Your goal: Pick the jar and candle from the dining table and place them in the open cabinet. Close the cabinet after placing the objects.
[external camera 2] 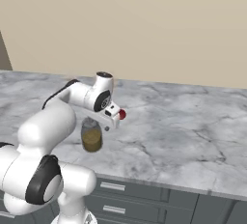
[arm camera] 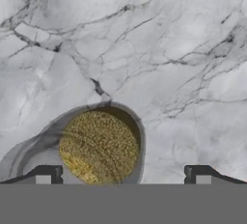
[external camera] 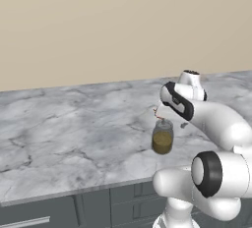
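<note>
Jar [external camera: 162,137] is standing upright on the dining table [external camera: 74,128], one counted, directly under the gripper [arm camera: 123,182]. Jaws are standing wide apart, holding nothing; in the hand view the jar is sitting toward 7 o'clock, nearer one fingertip. Judging progress: barely begun, jar not yet grasped, candle and cabinet work remaining. One small red ball [external camera 2: 122,114] is showing beside the wrist.

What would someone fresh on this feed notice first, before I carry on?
Most striking is the white arm bent low over the dining table, its hand poised right above the jar near the table's front edge. The hand view looks straight down into the jar's olive-brown filling, with the fingertips spread wide to either side. The marble top spreads broad and veined around it.
</note>
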### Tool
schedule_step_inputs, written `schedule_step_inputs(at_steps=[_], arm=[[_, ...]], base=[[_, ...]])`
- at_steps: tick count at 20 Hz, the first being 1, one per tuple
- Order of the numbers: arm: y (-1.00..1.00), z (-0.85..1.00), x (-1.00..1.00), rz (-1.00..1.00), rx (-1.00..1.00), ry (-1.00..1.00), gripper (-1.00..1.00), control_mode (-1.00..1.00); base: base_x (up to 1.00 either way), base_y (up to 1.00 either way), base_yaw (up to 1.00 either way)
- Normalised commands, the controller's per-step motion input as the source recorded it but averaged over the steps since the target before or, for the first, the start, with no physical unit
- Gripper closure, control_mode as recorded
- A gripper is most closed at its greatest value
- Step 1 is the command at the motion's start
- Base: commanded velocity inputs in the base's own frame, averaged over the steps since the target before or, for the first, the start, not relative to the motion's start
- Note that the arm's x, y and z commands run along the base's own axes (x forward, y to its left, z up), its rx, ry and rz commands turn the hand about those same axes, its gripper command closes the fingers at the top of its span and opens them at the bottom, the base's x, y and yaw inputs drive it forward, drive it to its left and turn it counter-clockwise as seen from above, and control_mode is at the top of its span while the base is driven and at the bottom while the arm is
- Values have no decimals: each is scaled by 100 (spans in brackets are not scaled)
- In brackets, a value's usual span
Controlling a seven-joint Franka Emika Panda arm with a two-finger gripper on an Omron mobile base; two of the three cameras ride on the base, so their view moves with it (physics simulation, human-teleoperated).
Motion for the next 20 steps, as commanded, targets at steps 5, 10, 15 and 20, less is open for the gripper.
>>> schedule_step_inputs(at_steps=[5, 10, 15, 20], arm=[[0, -44, -1, 0, 0, 0, -100, -100], [0, -30, 0, 0, 0, 0, -100, -100], [0, -28, 0, 0, 0, 0, -100, -100], [0, -33, 0, 0, 0, 0, -100, -100]], base=[[0, 0, 0], [0, 0, 0], [0, 0, 0], [0, 0, 0]])
